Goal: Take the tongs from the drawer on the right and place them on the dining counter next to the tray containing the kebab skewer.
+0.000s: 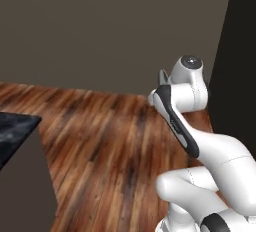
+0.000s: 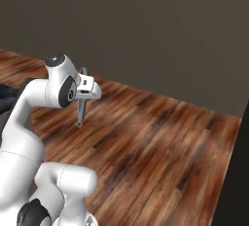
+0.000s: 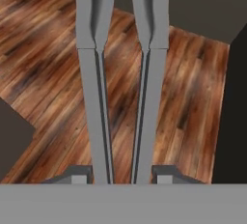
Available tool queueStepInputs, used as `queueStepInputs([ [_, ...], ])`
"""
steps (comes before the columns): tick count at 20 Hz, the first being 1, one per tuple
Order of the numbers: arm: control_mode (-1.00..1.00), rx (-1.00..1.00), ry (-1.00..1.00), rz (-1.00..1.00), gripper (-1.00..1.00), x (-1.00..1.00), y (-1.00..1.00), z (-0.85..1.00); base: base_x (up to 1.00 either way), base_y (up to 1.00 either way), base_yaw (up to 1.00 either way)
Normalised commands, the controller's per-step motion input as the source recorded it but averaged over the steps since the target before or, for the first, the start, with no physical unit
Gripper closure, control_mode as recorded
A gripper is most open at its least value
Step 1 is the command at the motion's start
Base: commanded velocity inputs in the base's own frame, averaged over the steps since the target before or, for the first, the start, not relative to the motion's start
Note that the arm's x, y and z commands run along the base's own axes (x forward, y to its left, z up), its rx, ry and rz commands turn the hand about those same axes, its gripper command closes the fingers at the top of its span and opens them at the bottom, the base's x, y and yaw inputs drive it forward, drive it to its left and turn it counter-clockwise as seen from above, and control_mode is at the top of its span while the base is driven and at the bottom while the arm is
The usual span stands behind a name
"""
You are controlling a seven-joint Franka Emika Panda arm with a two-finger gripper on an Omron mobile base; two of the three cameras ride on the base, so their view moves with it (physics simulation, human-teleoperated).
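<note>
My gripper (image 3: 123,175) is shut on the tongs (image 3: 96,83). Their two long silver-grey arms run side by side up the hand view, away from my dark fingertips (image 3: 77,172). From the right base view, the tongs (image 2: 81,104) hang down from the gripper (image 2: 84,89) over the wooden floor. In the left base view, one grey end of the tongs (image 1: 162,77) pokes up behind the arm's wrist. A corner of the black marble dining counter (image 1: 14,127) shows at the left edge. The drawer, the tray and the kebab skewer are out of view.
Brown plank floor (image 1: 110,141) stretches ahead to a plain grey-brown wall (image 1: 115,31). A dark vertical panel (image 1: 235,51) stands at the right. The counter's brown-grey base (image 1: 25,191) fills the lower left corner.
</note>
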Motion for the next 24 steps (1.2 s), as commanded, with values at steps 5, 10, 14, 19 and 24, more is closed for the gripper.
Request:
queueStepInputs([
  [5, 1.0, 0.0, 0.0, 0.0, 1.0, 0.0, 0.0, 0.0, 1.0, -0.38, 0.29],
  [10, 1.0, 0.0, 0.0, 0.0, 1.0, 0.0, 0.0, 0.0, 1.0, -0.1, 0.4],
  [14, 1.0, 0.0, 0.0, 0.0, 1.0, 0.0, 0.0, 0.0, 1.0, -0.02, 0.48],
  [19, 1.0, 0.0, 0.0, 0.0, 1.0, 0.0, 0.0, 0.0, 1.0, 0.0, 0.54],
  [24, 1.0, 0.0, 0.0, 0.0, 1.0, 0.0, 0.0, 0.0, 1.0, 0.0, 0.62],
])
